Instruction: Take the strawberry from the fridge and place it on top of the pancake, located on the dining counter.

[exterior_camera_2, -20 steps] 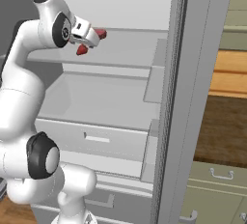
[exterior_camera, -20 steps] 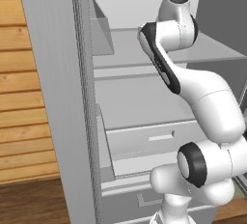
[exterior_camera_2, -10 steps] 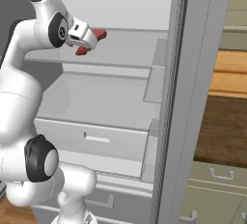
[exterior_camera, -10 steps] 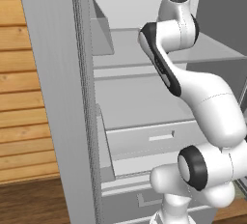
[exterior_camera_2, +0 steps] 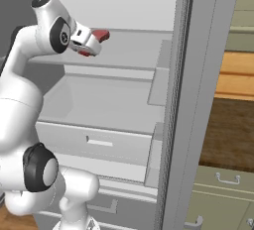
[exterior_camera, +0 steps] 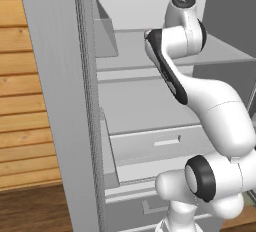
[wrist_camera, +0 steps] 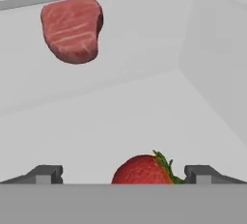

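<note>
Your pincer (wrist_camera: 123, 175) is wide open inside the fridge (exterior_camera_2: 124, 105), over a grey shelf (wrist_camera: 120, 121). The strawberry (wrist_camera: 143, 171) sits on that shelf, right between the two fingertips (wrist_camera: 46, 174), with a gap on each side. A pink chunk of meat (wrist_camera: 72, 29) lies farther back on the same shelf.

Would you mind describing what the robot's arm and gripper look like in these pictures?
The arm is glossy white, built of rounded segments with dark joint bands and round dark-rimmed caps. The gripper has a white body with small dark markings and dark grey fingers; the tips look dark grey from the hand camera. No cables visible.
</note>
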